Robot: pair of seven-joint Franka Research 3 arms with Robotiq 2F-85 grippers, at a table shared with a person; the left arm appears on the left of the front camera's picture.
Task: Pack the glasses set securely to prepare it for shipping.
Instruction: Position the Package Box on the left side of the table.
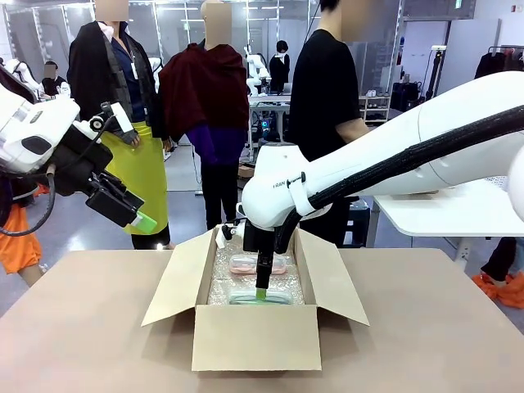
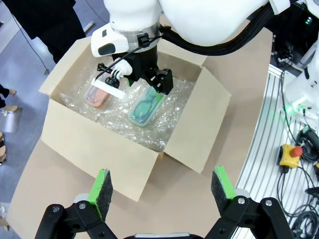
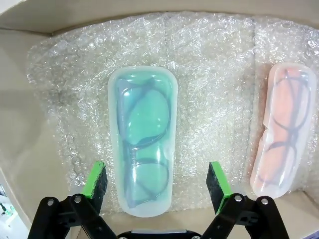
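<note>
The glasses set lies in an open cardboard box [image 1: 254, 336] on a bubble-wrap lining [image 3: 219, 89]. The teal-green case [image 3: 143, 142] and the pink case [image 3: 281, 132] rest flat, side by side and apart. My right gripper [image 3: 157, 181] hangs inside the box, just above the teal-green case, open, with a finger on each side and a gap to both. The front view shows that right gripper [image 1: 262, 288] over the teal-green case [image 1: 260, 300], with the pink case [image 1: 258, 264] behind it. My left gripper [image 2: 162, 186] is open and holds nothing, raised over the table's left [image 1: 135, 214].
The box's four flaps [image 1: 176, 278] stand open and spread outward on the tan table [image 1: 82, 327]. A person in black [image 1: 327, 90] stands behind the far edge. In the left wrist view, cables and an emergency-stop button [image 2: 290, 153] lie beside the table.
</note>
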